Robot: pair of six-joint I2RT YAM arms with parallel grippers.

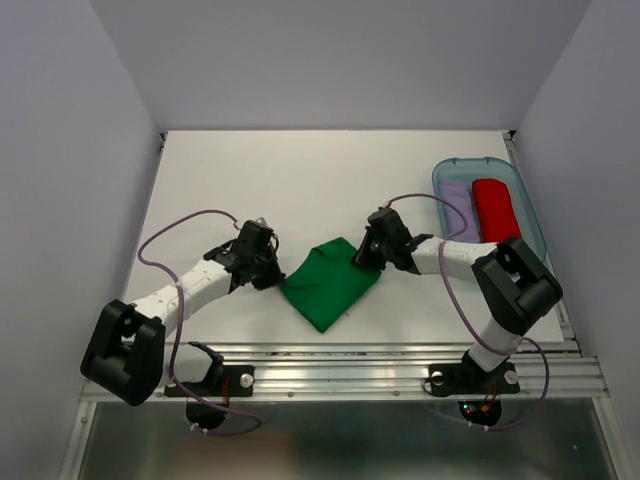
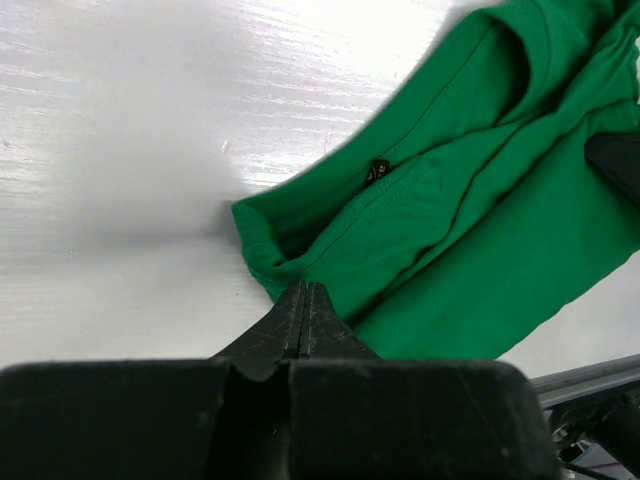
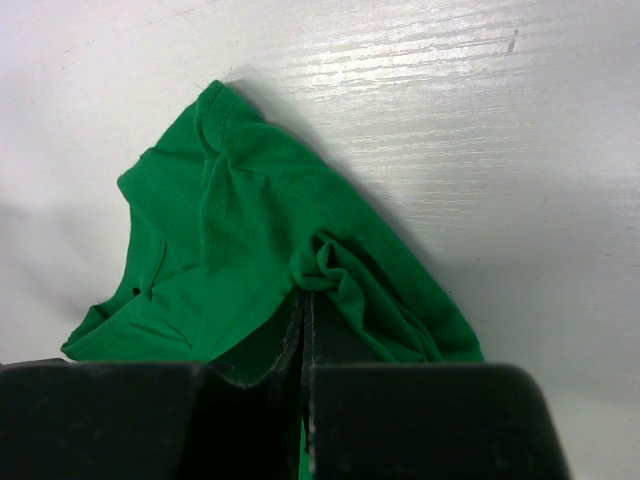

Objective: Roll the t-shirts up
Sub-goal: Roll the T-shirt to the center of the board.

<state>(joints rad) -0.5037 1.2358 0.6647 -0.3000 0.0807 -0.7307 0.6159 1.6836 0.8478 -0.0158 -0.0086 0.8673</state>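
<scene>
A bright green t-shirt (image 1: 330,283) lies folded into a rough diamond on the white table, between the two arms. My left gripper (image 1: 272,268) is at its left corner. In the left wrist view this gripper (image 2: 304,286) is shut, with the shirt's hemmed edge (image 2: 290,255) drawn into its tips. My right gripper (image 1: 362,257) is at the shirt's upper right corner. In the right wrist view it (image 3: 308,292) is shut on a bunched fold of green cloth (image 3: 335,268). A red t-shirt (image 1: 493,208) and a pale lilac one (image 1: 459,205) lie rolled in the bin.
A clear bin with a blue rim (image 1: 470,160) stands at the back right, just behind the right arm. A metal rail (image 1: 400,355) runs along the table's near edge. Grey walls close in the left, right and back sides.
</scene>
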